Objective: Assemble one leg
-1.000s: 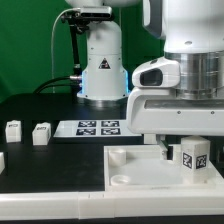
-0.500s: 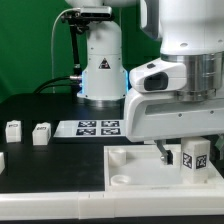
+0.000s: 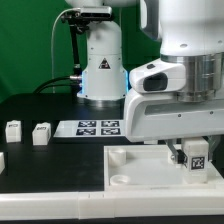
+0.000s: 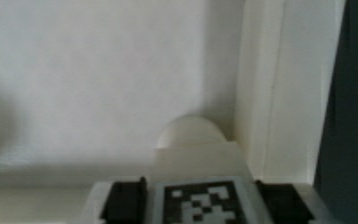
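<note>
Two spare legs [image 3: 13, 129] sit at nine o'clock on the worktop [image 3: 50, 165]. At four o'clock, the fingers [image 3: 177, 152] grip the leg [image 3: 196, 155], already standing in the panel's corner.

A robotics lab: the white robot base [image 3: 100, 62] stands bolted behind a black tabletop [image 3: 40, 165], with the marker board [image 3: 97, 127] lying just before it.
</note>
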Available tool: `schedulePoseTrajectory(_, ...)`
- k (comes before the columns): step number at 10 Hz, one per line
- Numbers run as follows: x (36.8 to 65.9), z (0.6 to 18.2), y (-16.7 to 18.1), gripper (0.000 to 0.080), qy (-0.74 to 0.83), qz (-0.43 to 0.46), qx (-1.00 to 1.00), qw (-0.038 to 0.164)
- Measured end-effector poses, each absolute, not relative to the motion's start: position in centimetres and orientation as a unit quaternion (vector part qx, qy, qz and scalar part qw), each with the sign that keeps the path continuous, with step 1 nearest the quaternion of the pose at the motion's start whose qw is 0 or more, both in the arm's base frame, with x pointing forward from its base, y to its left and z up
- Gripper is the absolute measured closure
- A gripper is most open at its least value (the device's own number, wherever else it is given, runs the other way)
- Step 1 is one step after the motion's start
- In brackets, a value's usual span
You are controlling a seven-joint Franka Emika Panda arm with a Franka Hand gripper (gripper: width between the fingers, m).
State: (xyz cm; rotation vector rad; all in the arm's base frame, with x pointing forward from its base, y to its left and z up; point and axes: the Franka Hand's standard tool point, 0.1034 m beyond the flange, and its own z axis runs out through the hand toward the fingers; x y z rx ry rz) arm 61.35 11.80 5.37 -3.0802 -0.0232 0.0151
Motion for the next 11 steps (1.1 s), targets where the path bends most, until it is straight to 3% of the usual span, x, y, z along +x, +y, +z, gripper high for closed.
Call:
schedulePoseTrajectory(2, 61.4, 5.4, 11.8, 0.0511, -0.004, 0.005, -1.000, 0.031)
schedulePoseTrajectory(7, 61.4, 5.3, 12.6, 0.0509, 0.422, 0.001, -0.906, 0.040)
schedulePoseTrajectory(11, 61.5, 5.2, 13.1, 0.0509, 0.616, 0.006, -0.786, 0.042)
